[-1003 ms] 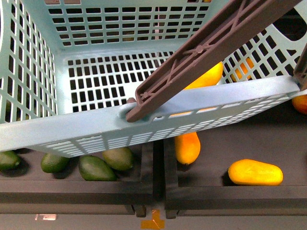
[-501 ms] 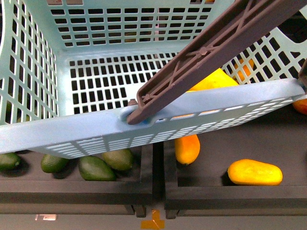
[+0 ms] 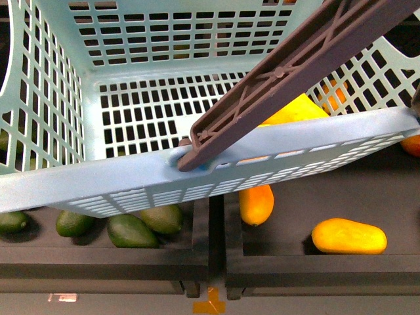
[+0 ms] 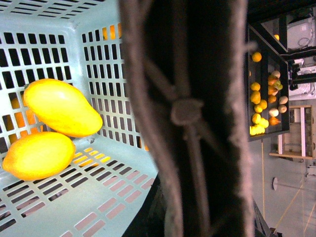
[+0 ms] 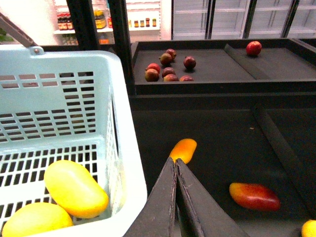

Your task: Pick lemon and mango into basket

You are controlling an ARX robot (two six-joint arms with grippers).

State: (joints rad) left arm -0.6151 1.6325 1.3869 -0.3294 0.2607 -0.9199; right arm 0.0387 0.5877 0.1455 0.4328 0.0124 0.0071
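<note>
Mango, the more orange of two yellow fruits, lies on the basket floor, touching the paler, pointed one, likely the lemon. In the front view one of them peeks from behind the handle, right of centre. Both look smooth, firm and fairly light, apt to roll or slip, so a grip across the middle suits them. The stiff plastic basket is best carried by the handle. Right gripper is empty, its fingers pressed together, over the dark shelf. Left gripper shows only in part, as slivers low on either side of the basket handle, so I cannot tell how its fingers stand. A spare fruit lies at lower right of the front frame.
</note>
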